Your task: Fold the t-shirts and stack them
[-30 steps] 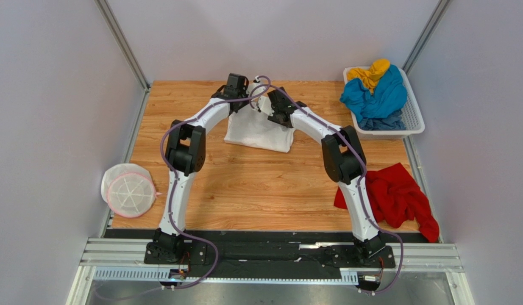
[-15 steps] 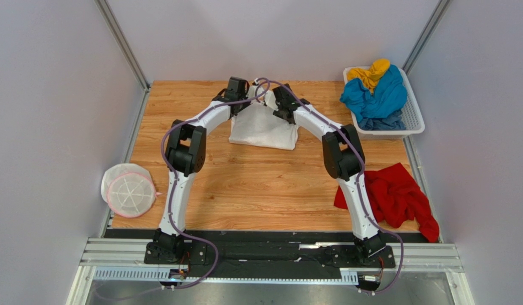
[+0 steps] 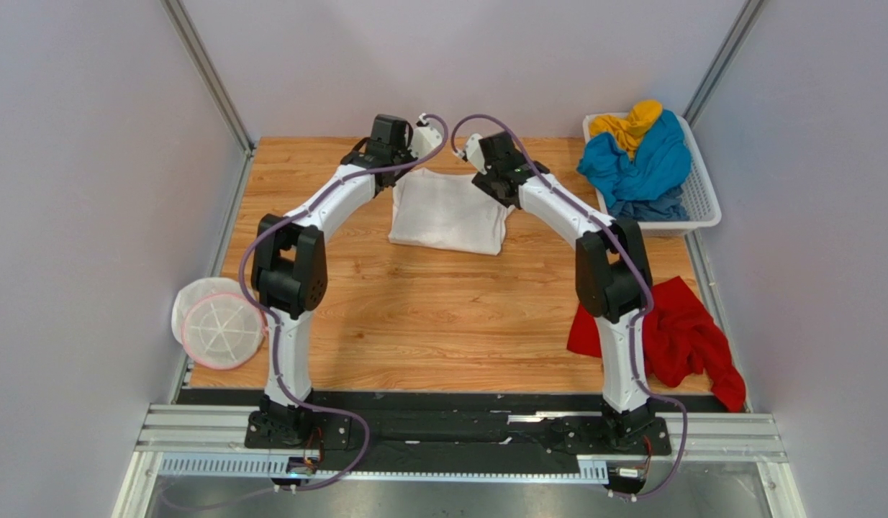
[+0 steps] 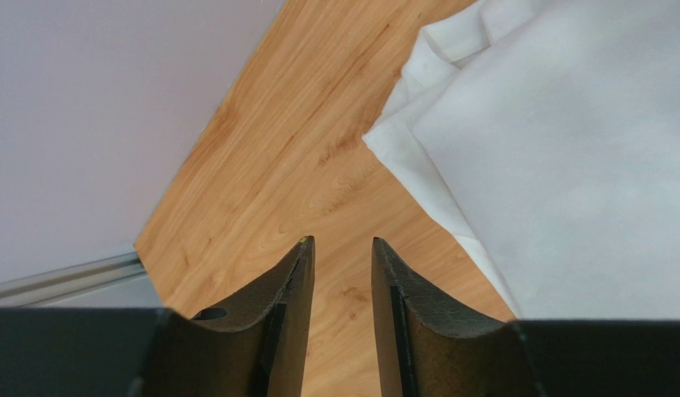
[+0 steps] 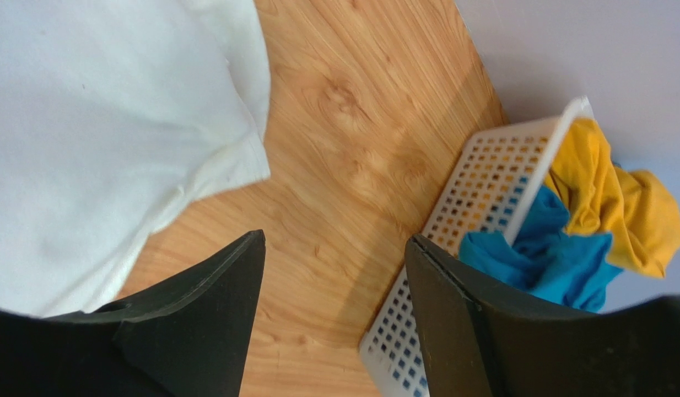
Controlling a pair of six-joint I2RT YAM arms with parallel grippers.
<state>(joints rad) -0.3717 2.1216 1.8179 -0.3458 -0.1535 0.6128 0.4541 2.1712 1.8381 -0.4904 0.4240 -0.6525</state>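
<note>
Left gripper [image 4: 342, 245]: jaws slightly apart, empty.
Right gripper [image 5: 335, 244]: jaws wide, empty.
Risk: we may snag the white t-shirt [image 3: 448, 213] near the table's [image 3: 416, 313] far edge, unfolding it.

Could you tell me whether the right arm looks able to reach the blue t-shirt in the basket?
Probably yes: the right gripper is open and empty, the blue t-shirt lies exposed in the basket, and only bare table lies between.

Left fingers [image 4: 287, 285] slightly parted, right fingers [image 5: 209, 289] spread wide, both empty
</note>
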